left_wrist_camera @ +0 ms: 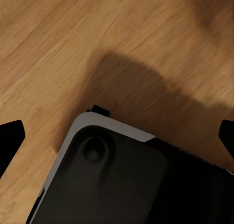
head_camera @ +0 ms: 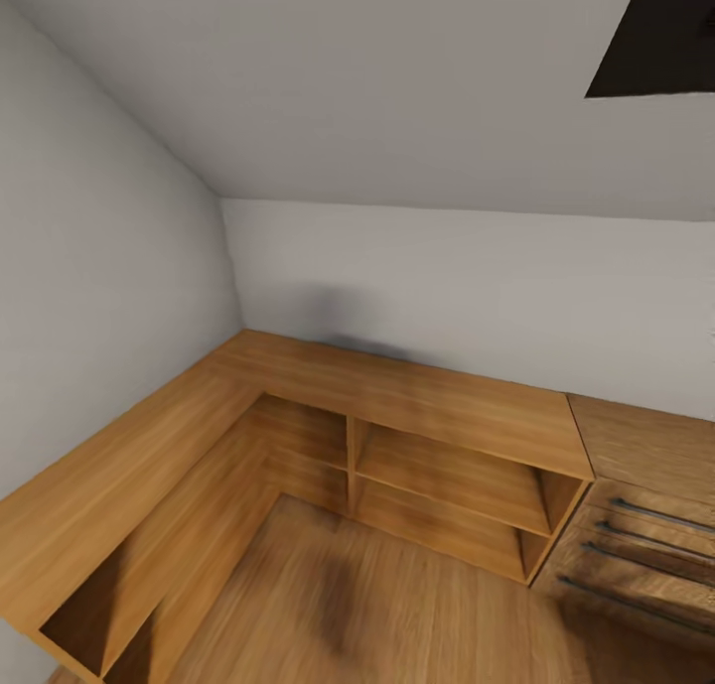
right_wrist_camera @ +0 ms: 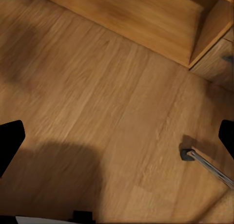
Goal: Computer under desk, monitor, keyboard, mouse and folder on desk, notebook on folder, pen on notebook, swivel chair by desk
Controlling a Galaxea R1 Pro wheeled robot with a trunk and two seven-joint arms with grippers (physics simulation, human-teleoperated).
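The desk, computer, monitor, keyboard, mouse, folder, notebook and pen are out of view; only a leg of the swivel chair shows. My left gripper [left_wrist_camera: 117, 141] is open, its black fingertips [left_wrist_camera: 9, 139] far apart with nothing between them; it hangs over the wooden floor [left_wrist_camera: 58, 48] and the robot's dark, grey-edged base [left_wrist_camera: 122, 180]. My right gripper [right_wrist_camera: 117, 141] is open too and empty, its fingertips [right_wrist_camera: 9, 139] spread wide above bare floor planks [right_wrist_camera: 97, 97].
A low L-shaped wooden shelf unit [head_camera: 417, 406] fills the room corner against white walls. A light wooden chest of drawers [head_camera: 645, 525] with dark bar handles adjoins it on the right. A thin metal leg of the swivel chair with a dark caster [right_wrist_camera: 187, 155] rests on the floor.
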